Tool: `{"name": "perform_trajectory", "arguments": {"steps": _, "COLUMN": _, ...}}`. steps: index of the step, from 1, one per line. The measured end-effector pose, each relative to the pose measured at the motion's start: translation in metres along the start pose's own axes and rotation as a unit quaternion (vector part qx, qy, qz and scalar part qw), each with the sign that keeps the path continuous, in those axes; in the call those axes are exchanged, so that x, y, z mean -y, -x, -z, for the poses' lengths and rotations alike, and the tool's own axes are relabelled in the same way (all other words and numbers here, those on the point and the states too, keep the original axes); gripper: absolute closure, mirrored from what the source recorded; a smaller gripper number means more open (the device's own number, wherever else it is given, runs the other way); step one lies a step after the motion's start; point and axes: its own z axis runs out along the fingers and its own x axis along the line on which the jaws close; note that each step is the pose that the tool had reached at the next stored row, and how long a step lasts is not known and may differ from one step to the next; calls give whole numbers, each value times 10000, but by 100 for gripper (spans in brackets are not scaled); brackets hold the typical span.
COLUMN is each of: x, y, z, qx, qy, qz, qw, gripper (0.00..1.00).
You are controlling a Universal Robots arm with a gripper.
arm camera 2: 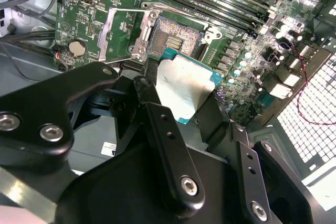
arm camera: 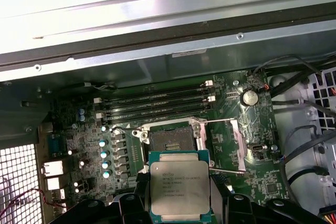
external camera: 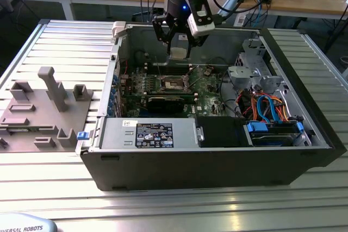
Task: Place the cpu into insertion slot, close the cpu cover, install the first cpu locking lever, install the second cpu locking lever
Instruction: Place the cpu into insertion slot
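My gripper [external camera: 179, 44] hangs over the open computer case, shut on the cpu [external camera: 179, 53], a flat square chip with a silvery top [arm camera: 179, 187]. The chip [arm camera 2: 184, 85] is held in the air, apart from the board. Beneath it and slightly offset lies the insertion slot [external camera: 173, 83], a dark square socket with a metal rim on the green board [arm camera: 168, 141] [arm camera 2: 173, 38]. The cpu cover [arm camera: 239, 140] [arm camera 2: 123, 30] is swung open beside the socket. Two thin locking levers [arm camera: 227, 121] stand loose along the socket's sides.
The case's metal walls [external camera: 114, 69] ring the board. A power supply with a label [external camera: 155, 134] fills the front, a drive cage with blue and orange cables [external camera: 266, 110] sits at the exterior view's right. Memory slots [arm camera: 157, 103] run beside the socket. Grey fixture blocks [external camera: 49, 107] stand outside the case.
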Motion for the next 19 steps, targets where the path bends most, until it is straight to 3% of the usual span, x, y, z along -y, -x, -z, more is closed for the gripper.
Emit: {"name": "perform_trajectory", "arguments": {"steps": 19, "x": 0, "y": 0, "z": -1, "qx": 5, "qy": 1, "qz": -70, "qw": 10000, "gripper": 46}}
